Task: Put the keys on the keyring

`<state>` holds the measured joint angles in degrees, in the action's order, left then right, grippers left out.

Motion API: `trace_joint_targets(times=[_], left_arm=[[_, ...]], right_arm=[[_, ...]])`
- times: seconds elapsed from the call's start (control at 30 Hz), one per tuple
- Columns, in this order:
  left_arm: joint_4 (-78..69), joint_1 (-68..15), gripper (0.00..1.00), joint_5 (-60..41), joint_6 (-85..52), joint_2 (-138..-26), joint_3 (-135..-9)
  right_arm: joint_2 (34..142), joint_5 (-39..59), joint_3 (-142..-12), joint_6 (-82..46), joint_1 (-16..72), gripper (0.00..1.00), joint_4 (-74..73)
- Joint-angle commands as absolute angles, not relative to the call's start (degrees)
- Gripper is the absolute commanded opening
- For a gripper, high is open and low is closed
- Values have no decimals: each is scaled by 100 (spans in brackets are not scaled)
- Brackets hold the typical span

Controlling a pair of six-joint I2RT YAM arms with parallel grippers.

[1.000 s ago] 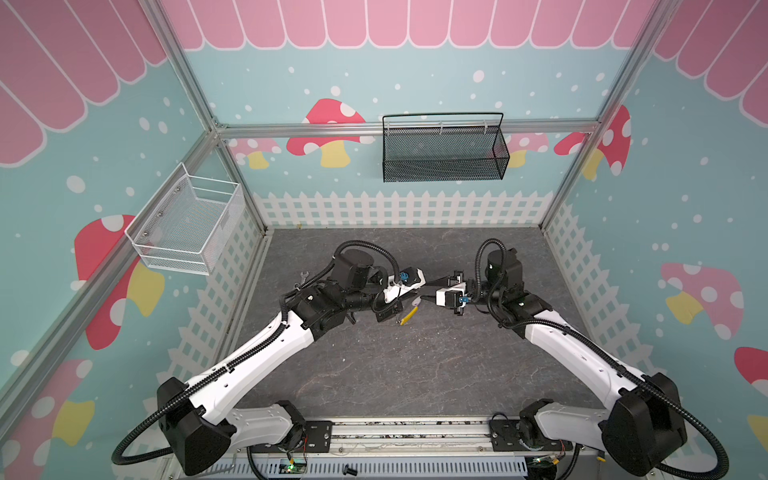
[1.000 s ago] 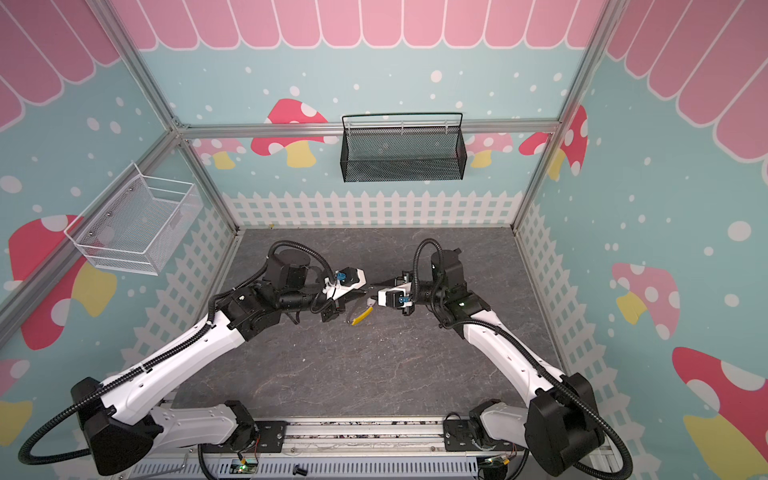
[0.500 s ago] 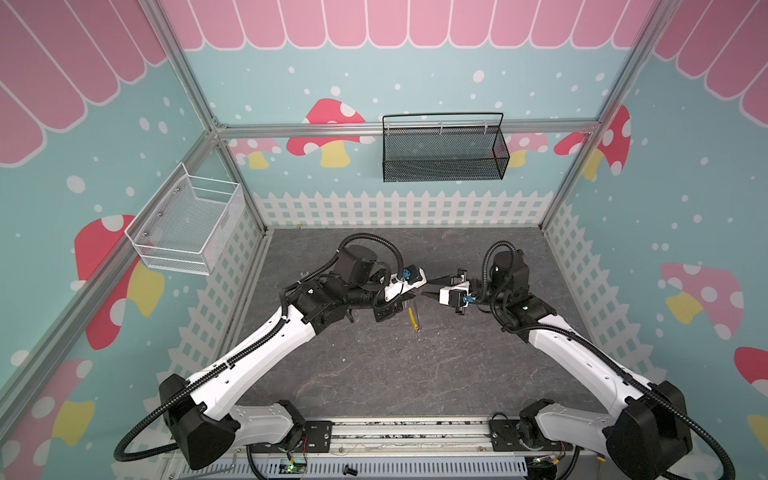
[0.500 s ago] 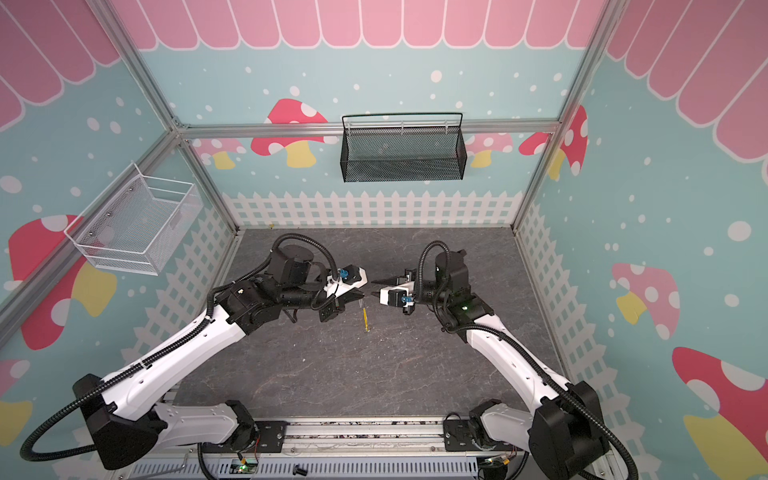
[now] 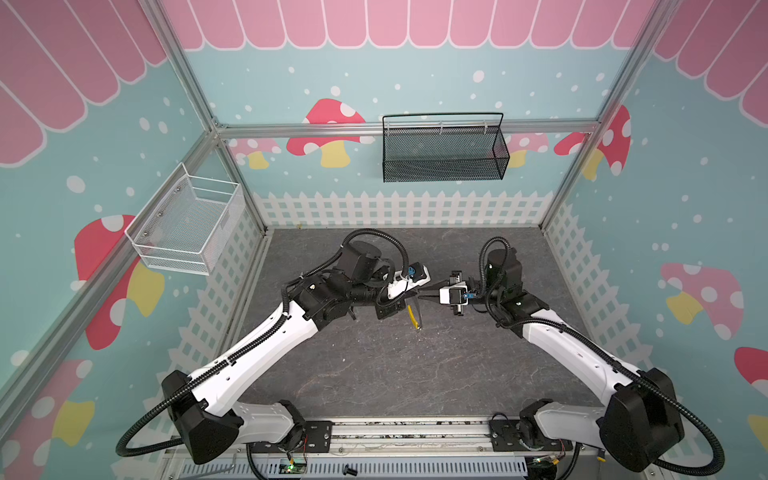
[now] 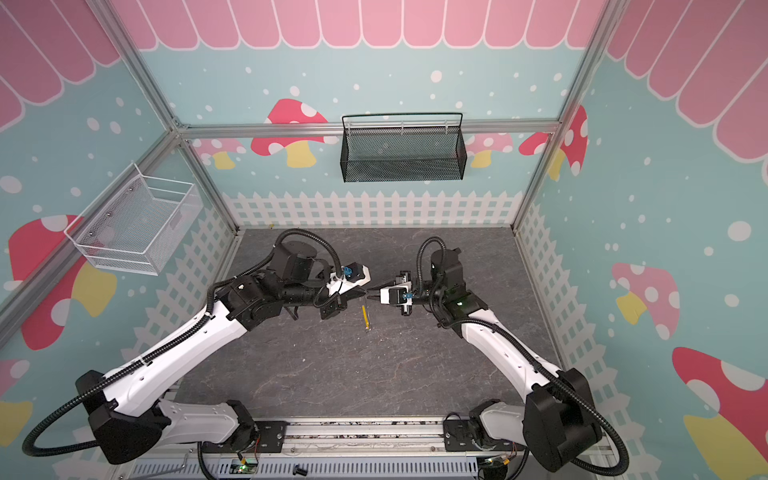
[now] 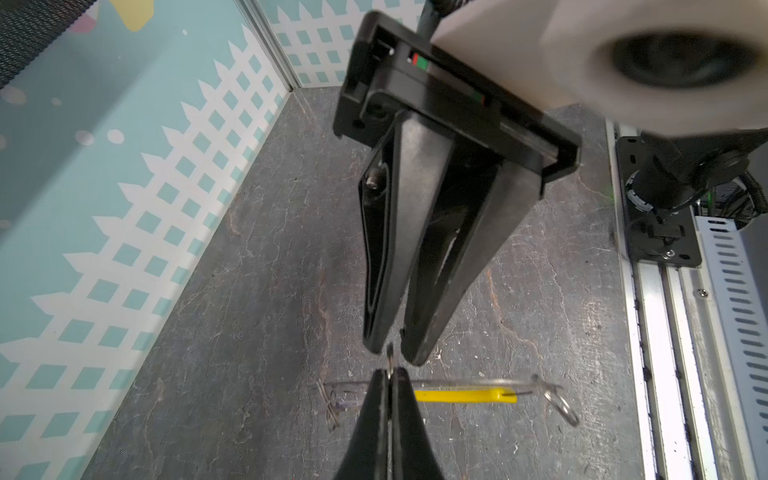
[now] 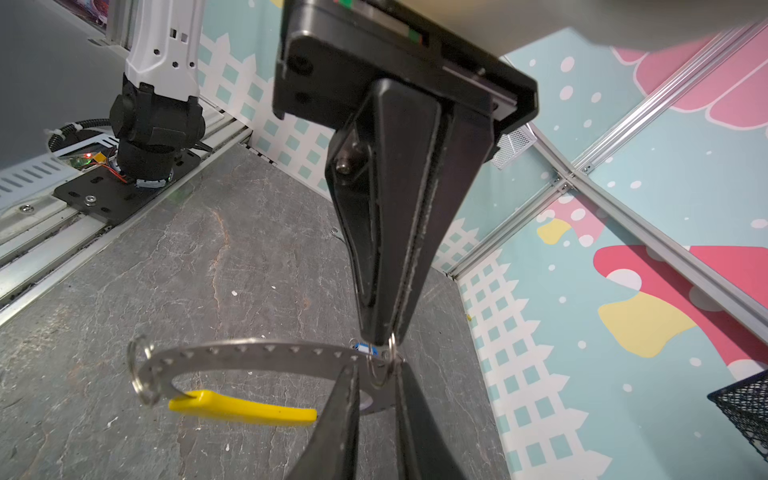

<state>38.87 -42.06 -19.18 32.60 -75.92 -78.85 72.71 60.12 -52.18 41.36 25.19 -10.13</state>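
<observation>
**Left arm.** The left end effector [image 5: 414, 294] is raised over the desk [image 5: 374, 374] near mid-scene, with its fingers pressed together. In the right wrist view it pinches the small ring [image 8: 382, 370] at one end of the keyring [image 8: 249, 353]. The keyring is therefore carried off the desk. The left wrist sits slightly higher than one second ago.

**Keyring.** It is a silver arc with a yellow segment [image 8: 243, 409] and hangs under the left fingertips. In both top views only the yellow segment is plain. One second ago that segment lay slanted. Half a second ago it already hung nearly straight, and now it does the same, pointing toward the front rail [image 5: 411, 430]. A blue piece [image 8: 365, 348] sits against the arc just behind the left fingertips. It is too small to identify.

**Right arm.** The right end effector [image 5: 420, 297] faces the left one tip to tip. Its fingers stand apart by a narrow gap on either side of the small ring. Whether they touch it cannot be told. The right wrist is placed much as it was one second ago.
</observation>
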Motion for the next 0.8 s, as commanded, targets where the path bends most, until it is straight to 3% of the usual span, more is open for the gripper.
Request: trace_joint_targets(times=[0.0,0.4,0.43,0.53,0.67,0.77], left_arm=[[4085,-4275,0,-1817,3507,-7673,-8107],[4072,-4368,0,-1790,3590,-7619,-8204],[3982,-4368,3,-1751,3612,-7571,-8127],[3258,-4319,32,-1368,3425,-7228,-7518],[2141,-4072,37,-1350,3094,-6542,-6529],[1523,-3790,30,-1619,2768,-6141,-5911]], right_arm=[[7343,6210,-5395,4005,2542,18,-1071],[7469,6213,-5379,3909,2554,0,-1014],[7473,6207,-5379,3907,2549,0,-1027],[7471,6247,-5323,3758,2548,0,-1231],[7445,6426,-5189,3281,2548,0,-1864],[7452,6590,-4996,2642,2548,0,-2724]])
